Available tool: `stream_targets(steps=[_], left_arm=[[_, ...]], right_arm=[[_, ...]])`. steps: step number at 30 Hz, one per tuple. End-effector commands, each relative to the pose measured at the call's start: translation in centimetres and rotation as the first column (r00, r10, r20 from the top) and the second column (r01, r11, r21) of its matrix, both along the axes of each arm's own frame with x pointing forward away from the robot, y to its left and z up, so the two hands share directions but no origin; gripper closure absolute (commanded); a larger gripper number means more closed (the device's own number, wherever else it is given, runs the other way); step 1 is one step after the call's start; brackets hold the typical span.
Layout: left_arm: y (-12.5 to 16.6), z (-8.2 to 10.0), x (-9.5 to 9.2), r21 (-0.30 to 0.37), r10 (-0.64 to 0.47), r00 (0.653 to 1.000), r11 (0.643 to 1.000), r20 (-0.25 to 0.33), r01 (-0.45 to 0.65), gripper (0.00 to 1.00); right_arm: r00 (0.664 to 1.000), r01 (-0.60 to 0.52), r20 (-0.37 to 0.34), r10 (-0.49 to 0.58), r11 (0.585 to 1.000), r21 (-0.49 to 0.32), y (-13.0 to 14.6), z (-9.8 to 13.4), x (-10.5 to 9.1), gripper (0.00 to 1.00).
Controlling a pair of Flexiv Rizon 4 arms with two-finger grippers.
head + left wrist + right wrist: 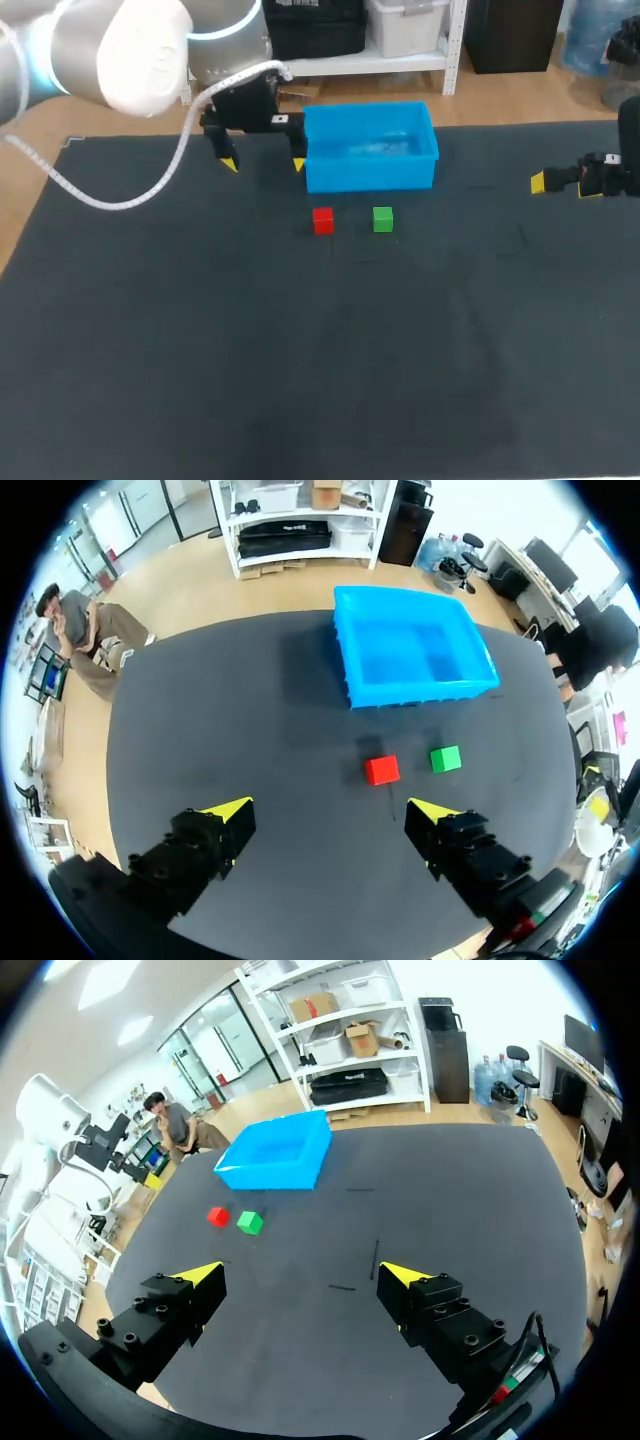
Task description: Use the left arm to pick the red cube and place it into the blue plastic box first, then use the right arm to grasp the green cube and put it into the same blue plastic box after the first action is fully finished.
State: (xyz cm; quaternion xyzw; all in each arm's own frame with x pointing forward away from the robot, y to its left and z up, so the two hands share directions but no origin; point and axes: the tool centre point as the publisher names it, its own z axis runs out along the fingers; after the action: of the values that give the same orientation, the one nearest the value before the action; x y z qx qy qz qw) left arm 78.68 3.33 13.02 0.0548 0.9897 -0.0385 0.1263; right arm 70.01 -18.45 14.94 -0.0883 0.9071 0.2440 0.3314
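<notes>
L gripper (263, 163) is seen hovering w/ fingers spread wide, nothing held, at the left end of the blue box (370, 172), one yellow tip close to its corner. Red cube (322, 220) is found flat on the dark table (200, 350), just in front of the box's near wall, w/ green cube (383, 219) just beside it on the right, a small gap between. R gripper (560, 183) is parked well apart on the right, fingers likewise spread, empty. Risks as judged: green cube could be knocked by the outer finger if the spread jaws are brought down across that gap; box corner could be clipped on the way over; the order would be broken if green is taken first. No long axis to speak of, it's a cube: faces approx. square to the box wall, so either pair of sides can be pinched.
</notes>
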Motion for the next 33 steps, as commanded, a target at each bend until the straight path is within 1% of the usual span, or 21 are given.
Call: stream_targets(steps=[1,8,23,33], left_arm=[[-1.0,-0.5,0.3,0.010,0.010,1.000,1.000,-0.007,-0.010,0.00],[-2.3,-1.2,0.1,0.009,0.024,0.999,1.000,-0.020,-0.024,0.00],[-4.6,-2.7,0.9,0.010,0.054,0.998,0.999,-0.040,-0.053,0.00],[-5.0,-3.8,0.8,0.029,0.059,0.996,0.998,-0.071,-0.058,0.00]], right_arm=[[1.000,0.000,-0.001,0.000,1.000,-0.001,0.0,0.0,0.0,0.00],[1.000,0.000,-0.001,0.000,1.000,-0.001,0.0,0.0,0.0,0.00],[1.000,0.000,-0.001,0.000,1.000,-0.001,0.0,0.0,0.0,0.00],[1.000,0.000,-0.001,0.000,1.000,-0.001,0.0,0.0,0.0,0.00]])
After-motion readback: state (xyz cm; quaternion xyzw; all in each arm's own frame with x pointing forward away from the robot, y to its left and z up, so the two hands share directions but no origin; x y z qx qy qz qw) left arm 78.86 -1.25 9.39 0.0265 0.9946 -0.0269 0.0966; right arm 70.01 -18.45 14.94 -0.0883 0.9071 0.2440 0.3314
